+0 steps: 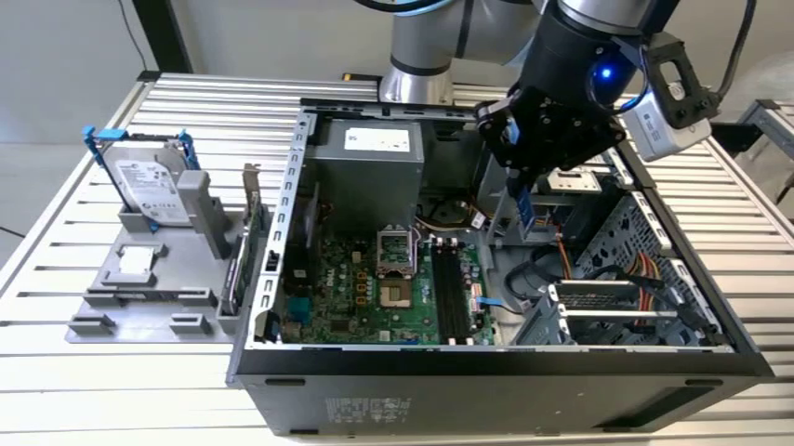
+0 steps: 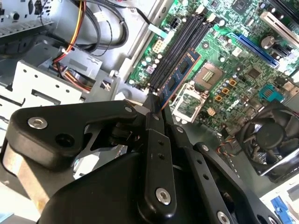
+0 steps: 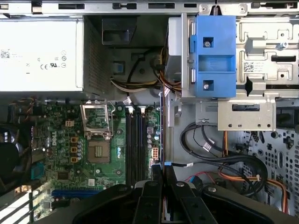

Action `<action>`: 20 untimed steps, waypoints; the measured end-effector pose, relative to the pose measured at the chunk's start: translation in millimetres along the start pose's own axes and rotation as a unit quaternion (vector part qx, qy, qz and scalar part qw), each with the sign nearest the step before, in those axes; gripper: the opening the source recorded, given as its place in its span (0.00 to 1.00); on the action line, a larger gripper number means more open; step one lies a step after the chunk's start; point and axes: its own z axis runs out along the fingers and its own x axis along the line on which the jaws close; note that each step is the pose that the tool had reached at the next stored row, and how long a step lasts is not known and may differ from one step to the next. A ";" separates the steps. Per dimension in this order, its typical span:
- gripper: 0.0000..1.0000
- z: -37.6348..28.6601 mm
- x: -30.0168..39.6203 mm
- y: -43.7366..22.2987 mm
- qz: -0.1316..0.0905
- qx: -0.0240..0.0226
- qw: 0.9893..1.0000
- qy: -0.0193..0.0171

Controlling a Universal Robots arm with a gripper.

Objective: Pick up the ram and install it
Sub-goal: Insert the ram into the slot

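Second wrist view — gripper [image 2: 155, 106] clamped on the ram [image 2: 181, 71], over the black memory slots [image 2: 184, 36].

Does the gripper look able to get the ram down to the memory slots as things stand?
Probably yes. The gripper is shut on the ram above the open case, the memory slots below look bare, and the cables lie off to one side.

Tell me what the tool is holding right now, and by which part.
The tool is shut on the ram, pinching one end; the rest juts out over the memory slots.
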 end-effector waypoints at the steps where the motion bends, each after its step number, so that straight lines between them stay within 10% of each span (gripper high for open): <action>1: 0.00 0.7 0.0 -0.1 0.001 0.000 1.000 0.002; 20: 0.00 3.5 0.0 -1.4 0.002 0.001 1.000 0.003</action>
